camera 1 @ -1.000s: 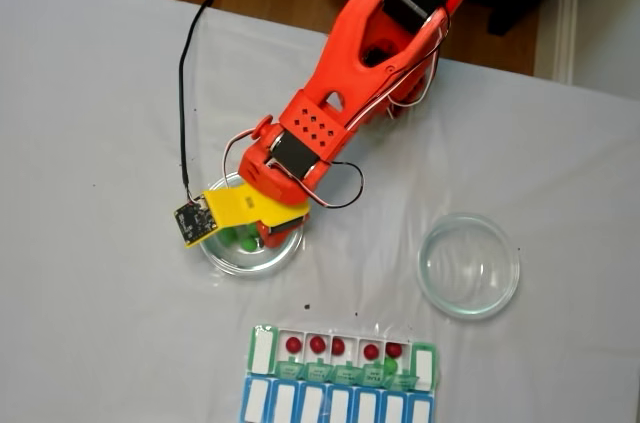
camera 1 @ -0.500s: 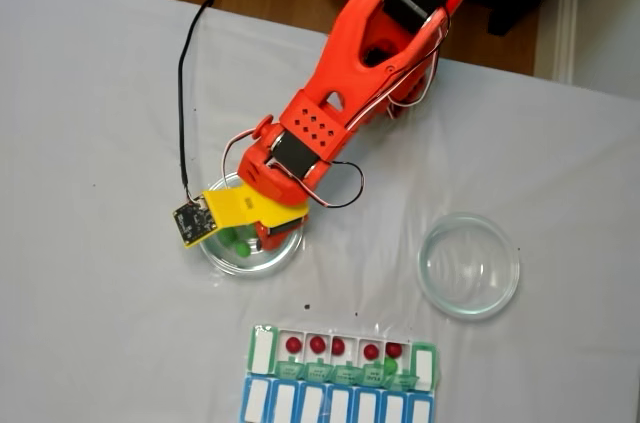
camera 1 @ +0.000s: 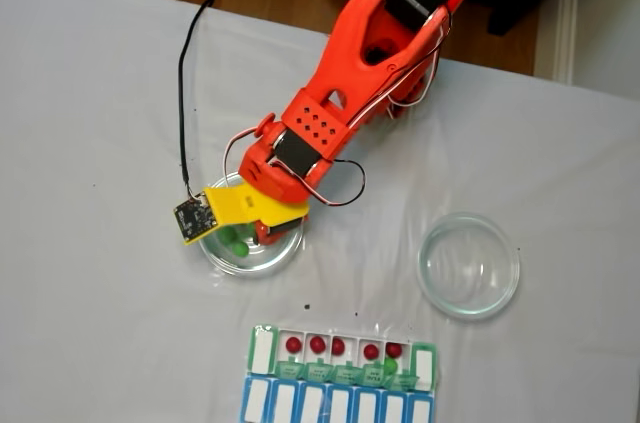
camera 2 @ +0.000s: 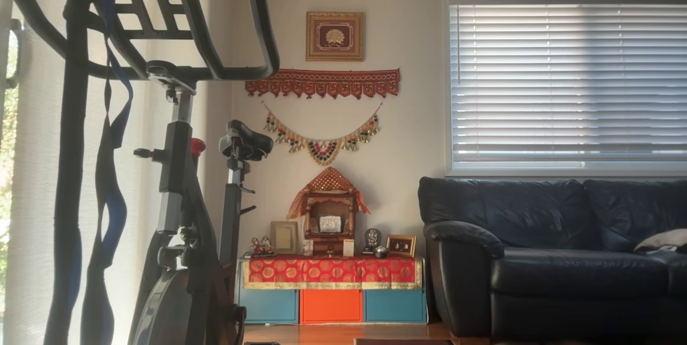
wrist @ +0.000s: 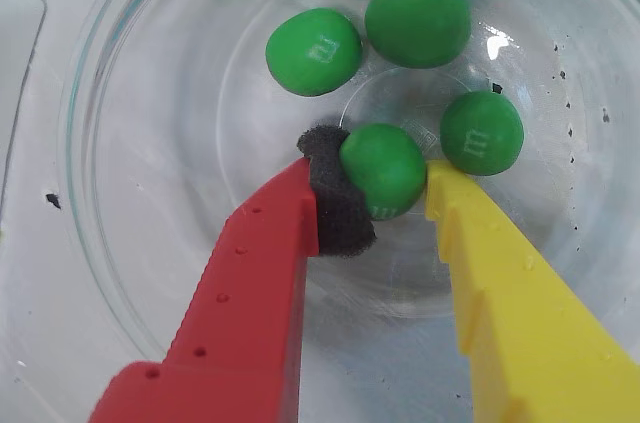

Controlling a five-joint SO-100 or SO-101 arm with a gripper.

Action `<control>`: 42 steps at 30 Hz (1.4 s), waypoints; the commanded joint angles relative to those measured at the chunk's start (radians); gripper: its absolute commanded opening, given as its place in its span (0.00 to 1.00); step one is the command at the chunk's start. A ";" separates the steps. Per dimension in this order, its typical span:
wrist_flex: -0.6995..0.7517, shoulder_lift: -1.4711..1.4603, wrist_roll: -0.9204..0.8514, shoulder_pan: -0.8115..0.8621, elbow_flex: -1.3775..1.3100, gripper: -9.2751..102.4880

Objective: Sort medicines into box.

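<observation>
Four green medicines lie in a clear glass dish [wrist: 120, 273], among them one [wrist: 314, 51] at the far side. My gripper [wrist: 378, 175] reaches down into this dish. Its red finger [wrist: 250, 293] carries a black foam pad that presses the left side of one green medicine [wrist: 385, 168], and the yellow finger [wrist: 500, 293] touches its right side. That medicine still rests on the dish floor. In the fixed view the gripper [camera 1: 245, 233] sits over the left dish [camera 1: 215, 255]. The box [camera 1: 262, 351] lies at the front edge, with several dark red medicines [camera 1: 317, 344] in its open white compartments.
A second clear glass dish [camera 1: 468, 265] stands to the right with nothing in it. The orange arm [camera 1: 350, 93] stretches in from the far side, and a black cable [camera 1: 185, 93] runs to the wrist camera. White cloth covers the table.
The gripper has shifted only slightly inside the left dish. The box and the right dish have not moved.
</observation>
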 commanded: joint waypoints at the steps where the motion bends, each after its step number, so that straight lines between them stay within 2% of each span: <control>1: 0.020 0.072 -0.009 0.000 -0.018 0.10; 8: 0.123 0.060 0.005 -0.005 -0.092 0.10; 18: 0.417 0.121 0.067 0.009 -0.302 0.10; 25: 0.505 0.193 0.133 -0.008 -0.413 0.10; 30: 0.560 0.167 0.250 -0.098 -0.546 0.09; 37: 0.698 0.032 0.517 -0.310 -0.735 0.09; 42: 0.713 -0.074 0.640 -0.459 -0.775 0.09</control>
